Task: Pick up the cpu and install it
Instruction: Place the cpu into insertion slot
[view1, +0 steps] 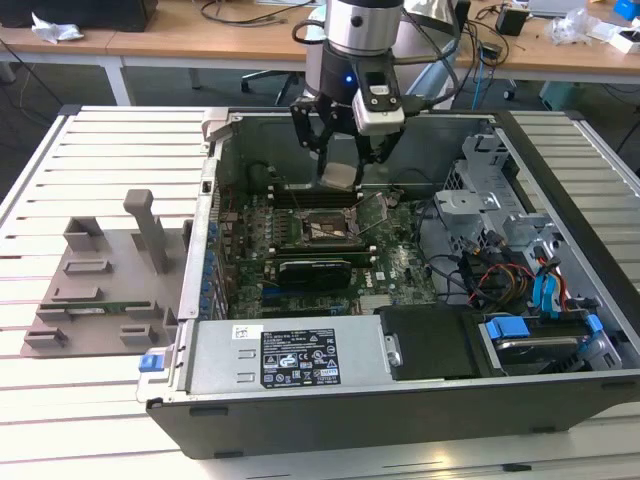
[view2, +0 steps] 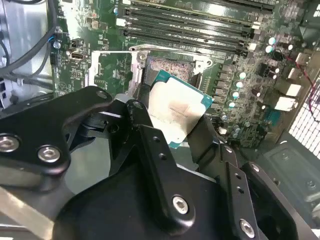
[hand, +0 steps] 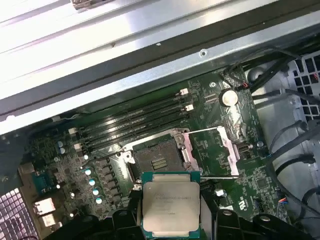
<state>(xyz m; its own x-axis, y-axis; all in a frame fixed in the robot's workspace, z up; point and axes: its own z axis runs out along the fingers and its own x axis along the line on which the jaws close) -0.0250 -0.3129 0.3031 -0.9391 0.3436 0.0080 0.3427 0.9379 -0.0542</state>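
My gripper (view1: 342, 165) hangs inside the open computer case, shut on the cpu (view1: 338, 177), a flat square chip with a silvery top plate. In both wrist views the cpu (hand: 170, 204) (view2: 175, 111) sits clamped between the black fingers (view2: 150, 145), held above the motherboard. The open socket (hand: 159, 159) (view2: 167, 67) lies just beyond the chip's edge, its metal retention frame (hand: 220, 150) swung open to one side. In the exterior view the socket (view1: 325, 228) lies below and slightly nearer than the gripper.
Memory slots (hand: 135, 122) run beside the socket. The case wall (view1: 210, 200) stands at the exterior view's left, with drive bays and cables (view1: 500, 270) at its right. A grey fixture tray (view1: 105, 280) holding a green memory stick sits outside the case.
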